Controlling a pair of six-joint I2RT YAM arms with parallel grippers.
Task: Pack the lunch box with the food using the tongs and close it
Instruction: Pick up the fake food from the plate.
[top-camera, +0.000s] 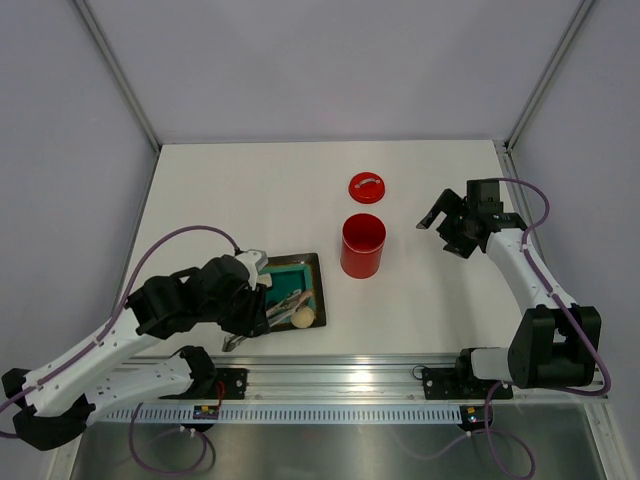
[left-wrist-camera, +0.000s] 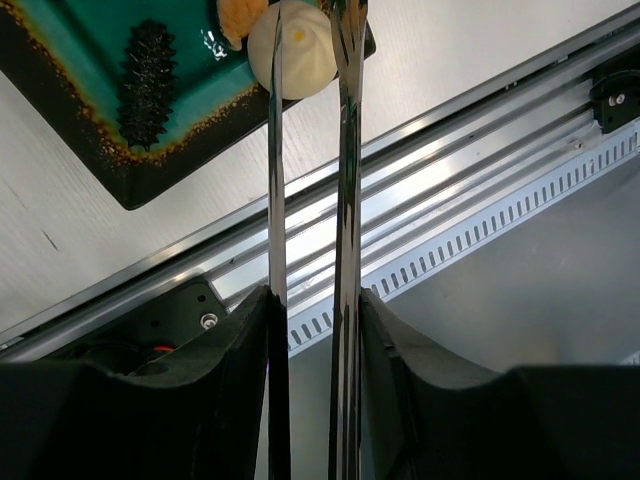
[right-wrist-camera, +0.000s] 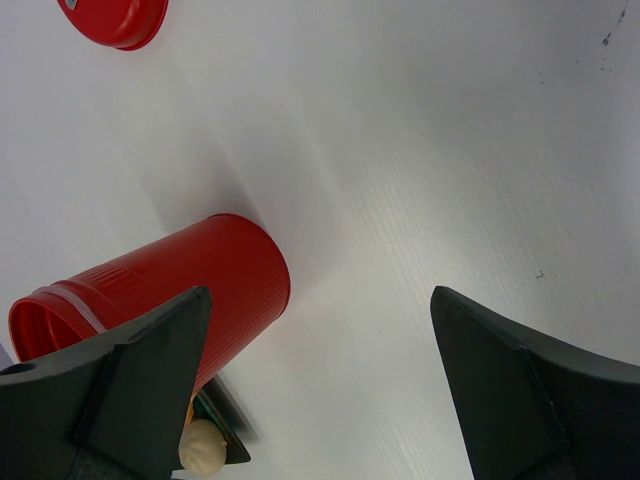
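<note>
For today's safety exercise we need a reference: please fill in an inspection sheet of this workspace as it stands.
Surface: white table, matt, faint specks.
Job's things: lunch box upright and open; lid lying apart behind it; beige piece and dark stick on the plate.
Clutter: nothing seen.
Grippers: left gripper partly open with the tongs between its fingers over the plate; right gripper open, empty, beside the lunch box.
Cables: purple cables loop along both arms.
Surroundings: pale walls, metal rail at the near edge.
</note>
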